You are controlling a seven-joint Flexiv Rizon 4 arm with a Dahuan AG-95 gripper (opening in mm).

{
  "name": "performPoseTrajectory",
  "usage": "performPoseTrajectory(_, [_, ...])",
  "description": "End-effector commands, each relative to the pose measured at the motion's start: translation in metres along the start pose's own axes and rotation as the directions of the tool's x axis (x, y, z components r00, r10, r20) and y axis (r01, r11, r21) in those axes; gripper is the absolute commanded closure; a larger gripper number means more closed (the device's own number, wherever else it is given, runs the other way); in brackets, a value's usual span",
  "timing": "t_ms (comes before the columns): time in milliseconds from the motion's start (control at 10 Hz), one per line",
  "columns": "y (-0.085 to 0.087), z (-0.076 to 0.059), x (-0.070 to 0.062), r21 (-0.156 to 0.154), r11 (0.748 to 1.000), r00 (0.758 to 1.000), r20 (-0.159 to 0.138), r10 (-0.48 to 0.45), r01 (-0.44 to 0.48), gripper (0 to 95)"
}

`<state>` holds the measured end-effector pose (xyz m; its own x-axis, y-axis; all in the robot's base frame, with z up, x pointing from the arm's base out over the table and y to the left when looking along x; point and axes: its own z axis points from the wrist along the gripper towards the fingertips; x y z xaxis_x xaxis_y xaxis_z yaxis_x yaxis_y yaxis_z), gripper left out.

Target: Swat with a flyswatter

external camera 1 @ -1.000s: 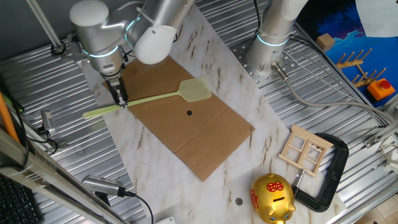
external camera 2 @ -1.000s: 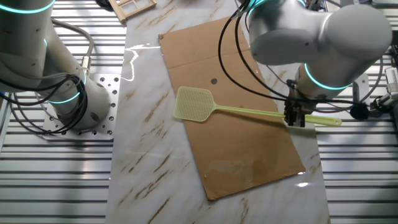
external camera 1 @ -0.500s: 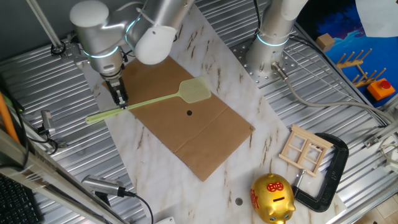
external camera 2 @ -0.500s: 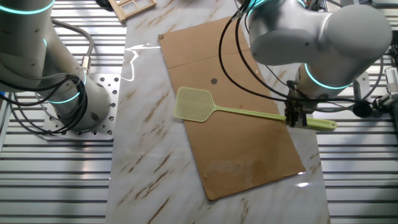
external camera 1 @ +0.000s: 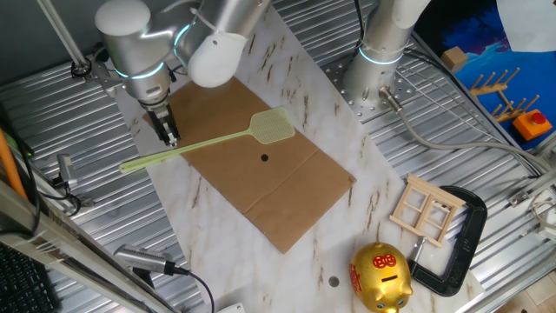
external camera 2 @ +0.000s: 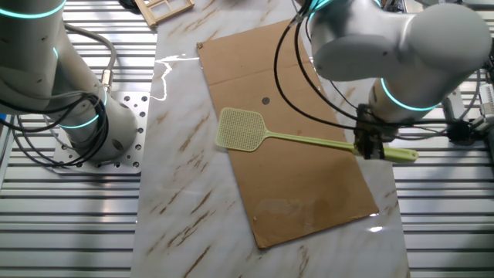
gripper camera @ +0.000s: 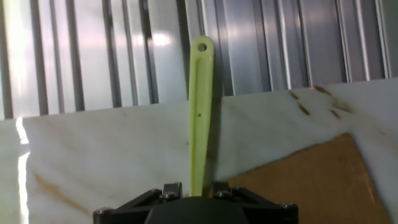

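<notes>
The pale yellow-green flyswatter (external camera 1: 272, 127) lies flat across the brown cardboard sheet (external camera 1: 278, 187), its thin handle running left over the marble to the slatted metal. In the other fixed view the flyswatter (external camera 2: 241, 129) has its mesh head on the left. A small dark dot (external camera 1: 264, 157) sits on the cardboard just below the head. My gripper (external camera 1: 171, 139) hangs just over the handle's rear part, seen also in the other fixed view (external camera 2: 369, 149). In the hand view the handle (gripper camera: 199, 106) runs between the gripper's (gripper camera: 196, 186) jaws with a gap on each side, so it looks open.
A second arm's base (external camera 1: 378, 61) stands at the back right of the marble. A gold piggy bank (external camera 1: 380, 276), a small wooden window frame (external camera 1: 426, 209) and a black clamp (external camera 1: 460, 239) lie at the front right. Slatted metal table (external camera 1: 78, 217) surrounds the marble.
The handle's free end dropped onto the table a second ago and the flyswatter has lain still since. My gripper has lifted slightly off the handle.
</notes>
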<state>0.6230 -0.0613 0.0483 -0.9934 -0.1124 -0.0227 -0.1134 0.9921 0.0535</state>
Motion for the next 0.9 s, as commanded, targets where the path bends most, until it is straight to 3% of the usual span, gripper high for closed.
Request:
performPoseTrajectory(100, [-0.0066,-0.0026,-0.0017,0.002,0.999,0.999,-0.01,-0.048,0.048,95.0])
performPoseTrajectory(300, [-0.0053,-0.0014,-0.0026,-0.024,0.998,0.998,-0.009,-0.055,0.055,95.0])
performPoseTrajectory(500, [-0.0053,-0.0014,-0.0026,-0.023,0.998,0.997,-0.035,-0.064,0.064,95.0])
performPoseTrajectory(900, [-0.0053,-0.0014,-0.0026,-0.024,0.999,0.998,-0.05,-0.04,0.039,95.0])
